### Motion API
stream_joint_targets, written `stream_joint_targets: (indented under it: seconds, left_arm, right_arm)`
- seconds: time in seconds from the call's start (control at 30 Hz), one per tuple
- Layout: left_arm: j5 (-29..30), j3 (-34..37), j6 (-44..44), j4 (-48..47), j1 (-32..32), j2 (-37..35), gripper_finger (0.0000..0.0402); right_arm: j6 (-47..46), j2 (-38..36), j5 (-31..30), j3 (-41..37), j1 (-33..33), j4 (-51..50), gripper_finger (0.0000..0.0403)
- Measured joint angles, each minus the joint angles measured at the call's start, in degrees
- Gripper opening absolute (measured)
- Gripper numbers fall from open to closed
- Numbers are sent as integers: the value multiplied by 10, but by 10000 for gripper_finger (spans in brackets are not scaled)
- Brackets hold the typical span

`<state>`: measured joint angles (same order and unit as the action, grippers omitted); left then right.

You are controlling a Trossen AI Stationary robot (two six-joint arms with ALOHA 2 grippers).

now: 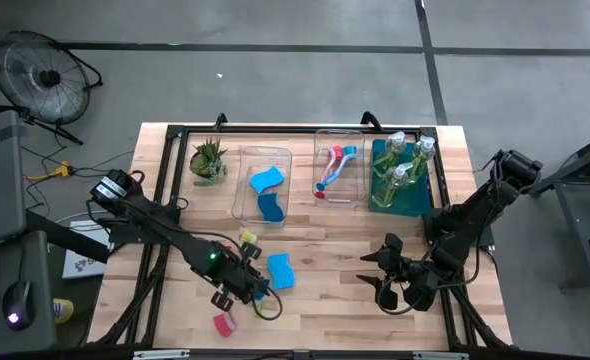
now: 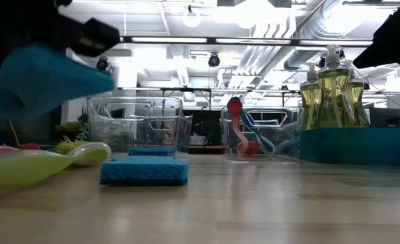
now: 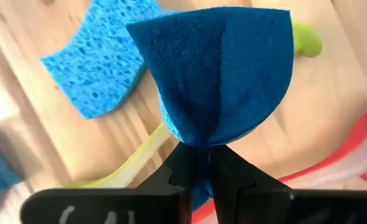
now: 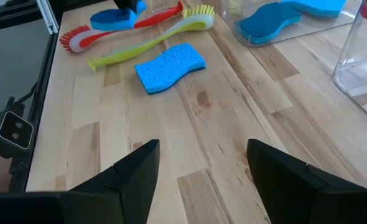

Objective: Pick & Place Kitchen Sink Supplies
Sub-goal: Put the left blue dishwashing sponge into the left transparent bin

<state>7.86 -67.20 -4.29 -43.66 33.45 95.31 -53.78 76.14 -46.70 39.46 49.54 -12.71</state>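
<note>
A blue sponge [image 3: 224, 68] is pinched and folded between the pressed-together fingers of the left gripper [image 3: 197, 163], held above the front left part of the bench [image 1: 325, 260]. A second blue sponge [image 1: 280, 270] lies flat on the wood just beside that gripper, with a yellow-green brush [image 4: 149, 38] and a red brush [image 4: 118, 30] lying close by near the front edge. Two more sponges [image 1: 266, 192] sit in a clear bin [image 1: 243, 195] toward the back, and next to it another clear bin [image 1: 357, 165] holds brushes [image 1: 333, 168]. A teal bin [image 1: 415, 205] at the back right carries soap bottles [image 1: 403, 165]; a small potted plant [image 1: 208, 158] stands at the back left. The right gripper [image 1: 393, 277] hovers over the front right of the light plank bench, fingers spread and empty. Grey concrete floor surrounds the bench, with a fan [image 1: 37, 72] standing on it, and pipes and bright ceiling lights show beyond.
</note>
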Motion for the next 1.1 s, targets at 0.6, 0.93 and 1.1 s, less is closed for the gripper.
stream_joint_targets:
  seconds: [0.6, 0.93, 1.1]
  left_arm:
    - [115, -95, 17, -150, -1, 0, 26]
    - [143, -136, 83, -171, -28, 0, 26]
    - [144, -139, 124, -175, -72, 0, 26]
  right_arm:
    - [2, 0, -5, 0, 0, -3, 236]
    - [3, 0, -12, 0, 0, -3, 236]
    - [13, 0, -16, 0, 0, -3, 236]
